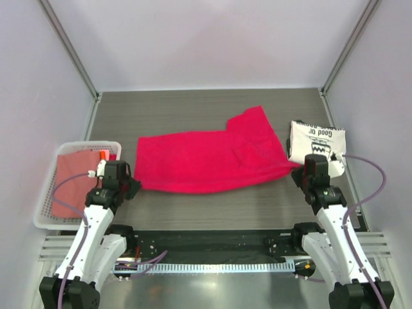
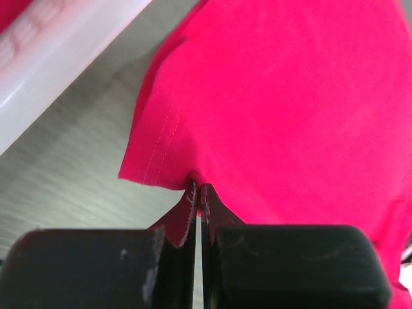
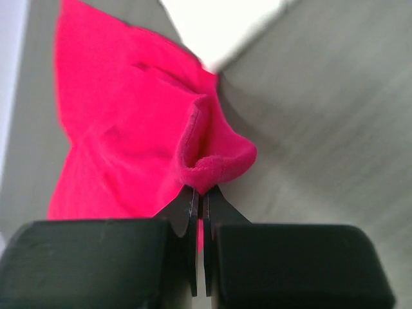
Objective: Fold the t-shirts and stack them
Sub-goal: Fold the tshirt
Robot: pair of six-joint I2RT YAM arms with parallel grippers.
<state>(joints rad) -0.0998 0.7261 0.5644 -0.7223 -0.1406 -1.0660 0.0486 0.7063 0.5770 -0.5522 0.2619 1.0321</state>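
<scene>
I have both arms on the crimson-pink t-shirt (image 1: 212, 158), folded in half lengthwise at mid-table: the left gripper (image 2: 198, 193) is clamped on its hem corner at eight o'clock and the right gripper (image 3: 201, 193) is pinched tight on a bunched corner at four o'clock, so I judge this shirt's fold is already well under way. My next move calls for letting go of both corners and leaving the cloth at mid-table. The cream t-shirt (image 1: 318, 145) lies in a compact square at three o'clock, while the white basket (image 1: 42, 205) at nine o'clock holds a faded red cloth (image 1: 74, 183).
</scene>
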